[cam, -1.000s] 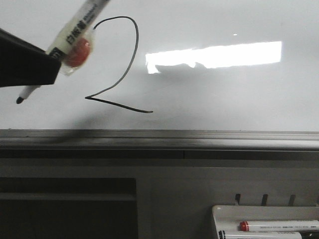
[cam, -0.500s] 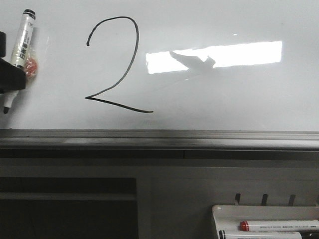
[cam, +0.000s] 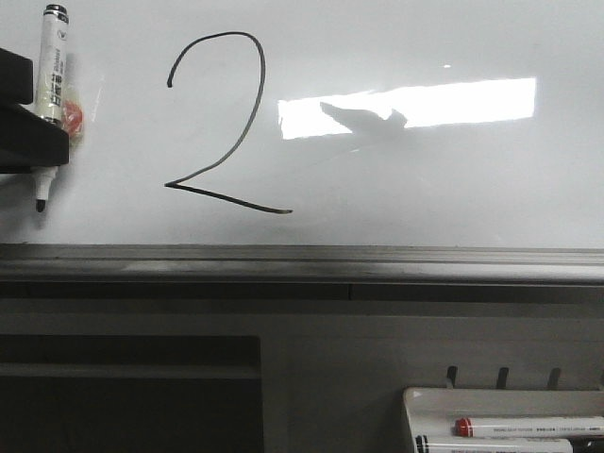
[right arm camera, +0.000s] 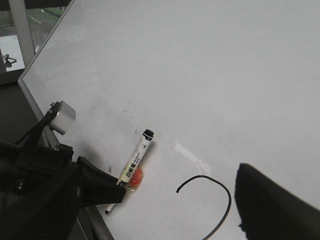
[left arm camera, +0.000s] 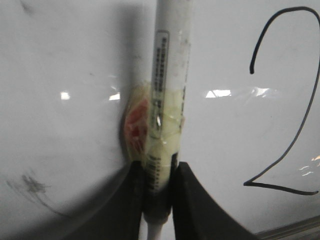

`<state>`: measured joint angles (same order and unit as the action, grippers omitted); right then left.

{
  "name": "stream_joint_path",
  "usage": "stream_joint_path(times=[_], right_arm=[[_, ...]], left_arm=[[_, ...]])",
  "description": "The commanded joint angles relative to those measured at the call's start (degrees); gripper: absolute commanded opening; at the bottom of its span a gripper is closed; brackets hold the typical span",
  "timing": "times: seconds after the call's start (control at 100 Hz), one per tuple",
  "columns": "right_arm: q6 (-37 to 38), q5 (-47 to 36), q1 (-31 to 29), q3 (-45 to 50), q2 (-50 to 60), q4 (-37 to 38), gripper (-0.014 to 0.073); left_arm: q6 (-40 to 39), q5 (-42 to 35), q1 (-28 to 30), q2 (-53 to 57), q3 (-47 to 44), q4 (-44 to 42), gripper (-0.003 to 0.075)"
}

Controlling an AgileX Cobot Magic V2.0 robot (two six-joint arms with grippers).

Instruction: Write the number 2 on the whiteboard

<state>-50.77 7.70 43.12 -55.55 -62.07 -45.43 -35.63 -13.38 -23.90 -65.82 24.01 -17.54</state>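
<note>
At the far left of the front view the left tool (cam: 28,132) is clamped on a white marker (cam: 51,75), which stands nearly upright with its black cap end above the tool and its dark tip below it. In the left wrist view the two dark fingers (left arm camera: 131,200) press the barrel from either side, and a lump of clear tape with something red inside (left arm camera: 137,127) is stuck to the barrel just above the grip. The tip hangs close in front of the whiteboard (cam: 425,179); whether it touches the surface cannot be told.

To the right of the left tool and apart from the marker, the number 2 (cam: 222,123) is drawn in thin black line on the whiteboard, a little shorter than the marker, its rounded loop level with the marker's cap and its slanting base stroke just lower than the marker's tip. Further right a bright rectangular light reflection (cam: 406,106) lies on the board. Below runs the grey rail (cam: 302,264).

At the lower right, well away from the left tool, a small white tray (cam: 429,415) holds spare markers (cam: 528,427).

The right tool shows as two dark fingers, one at each side of the right wrist view, so its jaws stand wide open.
</note>
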Motion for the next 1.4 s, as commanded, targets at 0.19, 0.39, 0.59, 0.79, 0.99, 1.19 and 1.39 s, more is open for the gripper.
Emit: stream_joint_path(times=[0.19,0.39,0.59,0.79,0.99,1.19,1.39], right_arm=[[-0.64,-2.65,-0.21,-1.85,0.98,-0.73,0.0554],[-0.64,-3.27,-0.21,-1.85,0.98,-0.73,0.0554],[-0.64,-3.36,-0.21,-1.85,0.98,-0.73,0.0554],[-0.55,-0.83,-0.21,-1.03,2.79,-0.84,0.0227],[-0.55,-2.98,-0.21,5.36,9.78,-0.84,-0.0051],[-0.55,-7.12,-0.21,18.35,22.37,-0.84,-0.0051],[-0.55,-9.01,-0.21,31.55,38.0,-0.84,-0.0051]], left_arm=[[-0.57,-3.53,0.24,-0.15,1.79,1.41,0.0353],[-0.57,-3.64,0.24,0.23,1.79,1.41,0.0496],[-0.57,-1.64,0.24,5.14,1.79,0.62,0.0492],[-0.57,2.4,-1.67,17.33,1.79,-2.5,0.0296],[-0.57,4.77,-3.22,33.66,1.79,-9.34,-0.002],[-0.57,16.96,-3.22,47.76,0.93,-15.75,-0.002],[-0.57,18.18,-3.22,57.63,-3.52,-17.45,-0.002]])
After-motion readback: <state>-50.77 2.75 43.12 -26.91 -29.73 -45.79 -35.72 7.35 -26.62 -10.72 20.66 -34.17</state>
